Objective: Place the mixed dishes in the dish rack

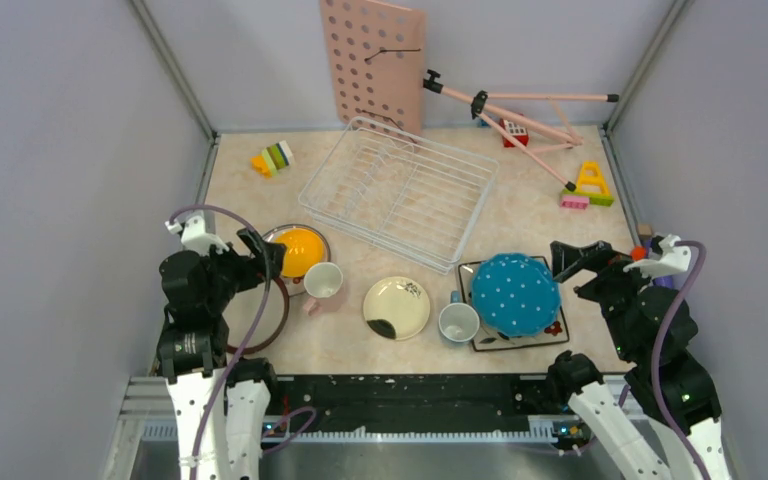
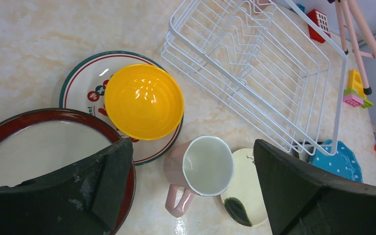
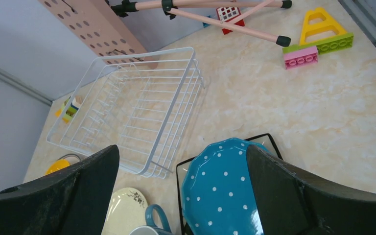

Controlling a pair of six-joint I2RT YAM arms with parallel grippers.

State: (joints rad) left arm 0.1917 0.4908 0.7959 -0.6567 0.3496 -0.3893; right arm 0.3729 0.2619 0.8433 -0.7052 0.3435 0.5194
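Shows the dish rack (image 1: 397, 193) bare and skewed, set toward the back. Best to begin with 1 dish per arm. Take the orange-yellow bowl (image 1: 298, 250) by its rim, lift it clear of the rimmed plate (image 2: 81, 83) beneath, and lower it between the prongs rather than across them. Finds that bowl just ahead of the left gripper (image 1: 265, 252), spread wide and holding nothing, with the pink cup (image 1: 323, 281) close beside. Puts the teal polka-dot plate (image 1: 515, 293) just inboard of the right gripper (image 1: 575, 268), likewise spread and bare. Leaves the rack well beyond both.
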